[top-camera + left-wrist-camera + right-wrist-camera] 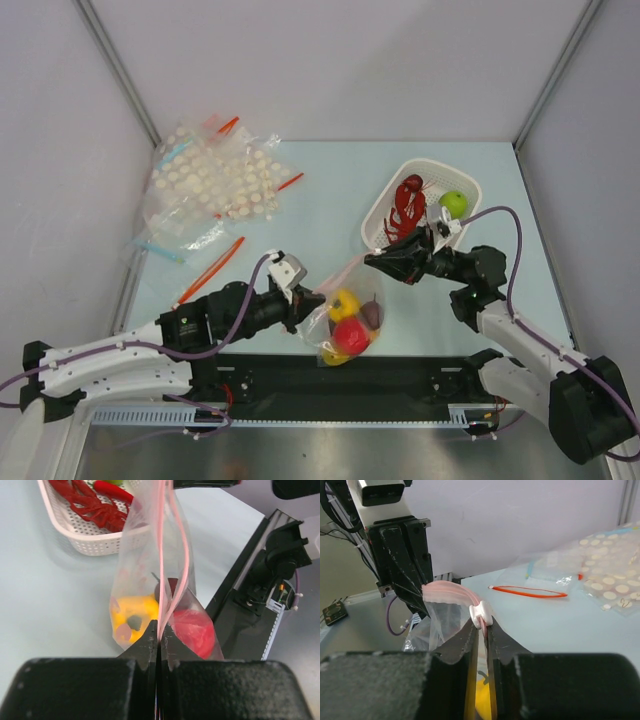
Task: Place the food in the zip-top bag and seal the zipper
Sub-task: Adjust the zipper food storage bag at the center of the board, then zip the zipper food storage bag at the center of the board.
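The zip-top bag (345, 315) hangs stretched between my two grippers near the table's front. Inside it I see a yellow pepper (345, 302), a red apple (350, 333) and a dark purple fruit (371, 315). My left gripper (312, 297) is shut on the left end of the pink zipper (187, 555), the mouth bowing open beyond my jaws (159, 636). My right gripper (372, 262) is shut on the zipper just under its white slider (481, 614). The red lobster (408, 205) and green apple (454, 203) lie in the white basket (385, 205).
A pile of dotted clear bags (215, 180) lies at the back left, with orange-red strips (210, 270) beside it. The white basket also shows in the left wrist view (90, 542). The black base rail (330, 385) runs along the near edge.
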Motion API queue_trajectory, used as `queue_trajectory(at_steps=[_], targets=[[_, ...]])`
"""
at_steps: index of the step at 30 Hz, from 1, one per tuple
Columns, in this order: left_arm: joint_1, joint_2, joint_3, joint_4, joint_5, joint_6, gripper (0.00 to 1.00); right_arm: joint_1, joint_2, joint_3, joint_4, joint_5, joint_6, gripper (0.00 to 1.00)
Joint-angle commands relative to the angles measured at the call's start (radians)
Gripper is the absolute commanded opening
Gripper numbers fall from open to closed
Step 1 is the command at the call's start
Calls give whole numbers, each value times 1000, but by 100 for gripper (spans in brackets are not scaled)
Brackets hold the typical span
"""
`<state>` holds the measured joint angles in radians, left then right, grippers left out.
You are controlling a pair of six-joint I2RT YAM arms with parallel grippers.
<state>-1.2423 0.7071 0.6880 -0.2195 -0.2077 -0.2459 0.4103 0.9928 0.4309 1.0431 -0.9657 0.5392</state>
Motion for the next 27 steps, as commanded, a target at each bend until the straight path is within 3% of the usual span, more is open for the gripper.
queue_trajectory(at_steps=[1, 6, 9, 10, 12, 13, 16, 21, 27], targets=[[4, 8, 24, 2, -96, -41, 0, 2, -71, -1, -44, 59, -59, 13], [18, 57, 120, -93, -286, -108, 4, 4, -166, -4, -156, 157, -123, 3], [46, 78, 171, -119, -312, -105, 12, 8, -230, -6, -238, 232, -157, 0], [50, 84, 206, -129, -321, -104, 28, 16, -240, 0, -270, 243, -163, 0], [55, 112, 248, -162, -347, -115, 50, 24, -250, 5, -287, 249, -173, 0], [55, 121, 287, -179, -325, -110, 69, 27, -247, 11, -304, 249, -180, 0], [56, 155, 335, -162, -212, -66, 87, 48, -227, 32, -331, 236, -197, 0], [56, 238, 433, -144, -87, 49, 90, 81, -183, 83, -377, 193, -216, 0], [53, 370, 596, -218, 77, 221, 85, 105, -161, 126, -434, 160, -219, 0]])
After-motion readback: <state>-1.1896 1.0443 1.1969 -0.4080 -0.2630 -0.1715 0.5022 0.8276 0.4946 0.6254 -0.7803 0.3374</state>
